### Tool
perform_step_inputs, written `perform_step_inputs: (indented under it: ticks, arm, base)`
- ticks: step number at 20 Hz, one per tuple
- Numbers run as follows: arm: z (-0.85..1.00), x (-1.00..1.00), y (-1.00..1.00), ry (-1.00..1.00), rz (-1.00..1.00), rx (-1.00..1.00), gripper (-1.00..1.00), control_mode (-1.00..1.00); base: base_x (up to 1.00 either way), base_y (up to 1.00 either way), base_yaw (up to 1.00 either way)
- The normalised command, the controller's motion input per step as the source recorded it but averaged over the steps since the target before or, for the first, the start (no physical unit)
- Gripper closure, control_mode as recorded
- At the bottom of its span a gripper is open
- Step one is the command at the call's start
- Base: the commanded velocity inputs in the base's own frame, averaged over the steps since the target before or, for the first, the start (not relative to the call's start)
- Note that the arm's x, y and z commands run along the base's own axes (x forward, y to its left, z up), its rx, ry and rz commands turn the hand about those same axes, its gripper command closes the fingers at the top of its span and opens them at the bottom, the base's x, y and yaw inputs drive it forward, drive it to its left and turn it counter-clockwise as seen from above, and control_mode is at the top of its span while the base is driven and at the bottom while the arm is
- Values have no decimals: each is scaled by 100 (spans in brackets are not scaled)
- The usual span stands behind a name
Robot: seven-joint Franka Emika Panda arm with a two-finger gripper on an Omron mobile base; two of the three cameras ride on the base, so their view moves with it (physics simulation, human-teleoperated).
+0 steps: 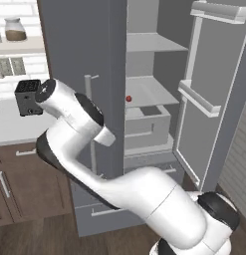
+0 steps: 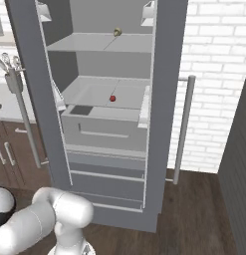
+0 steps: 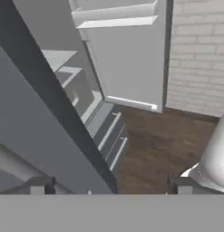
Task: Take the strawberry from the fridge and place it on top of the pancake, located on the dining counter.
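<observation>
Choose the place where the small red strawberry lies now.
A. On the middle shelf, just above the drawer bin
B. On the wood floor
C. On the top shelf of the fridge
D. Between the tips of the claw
A: the strawberry rests on the middle shelf of the open fridge, above the drawer bin.

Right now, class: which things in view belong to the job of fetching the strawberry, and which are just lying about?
Belonging to the job:
- strawberry, on a fridge shelf
- fridge, both doors open
- gripper, jaws wide, holding nothing

Just lying about:
- jar on the wall shelf
- small round item on the upper fridge shelf
- wood cabinets
</observation>
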Motion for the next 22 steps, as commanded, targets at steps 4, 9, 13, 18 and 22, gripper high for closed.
perform_step_inputs:
  ticks: [4,9,13,18,22]
  arm:
    - [4,-61,-100,0,16,90,-100,-100]
    - [28,5,-100,5,1,100,-100,-100]
    - [0,48,-99,27,5,94,-100,-100]
    - [11,83,-72,28,21,67,-100,-100]
    - [18,100,-20,22,34,47,-100,-100]
  base:
    - [0,0,0]
    - [0,0,0]
    - [0,0,0]
    - [0,0,0]
    - [0,0,0]
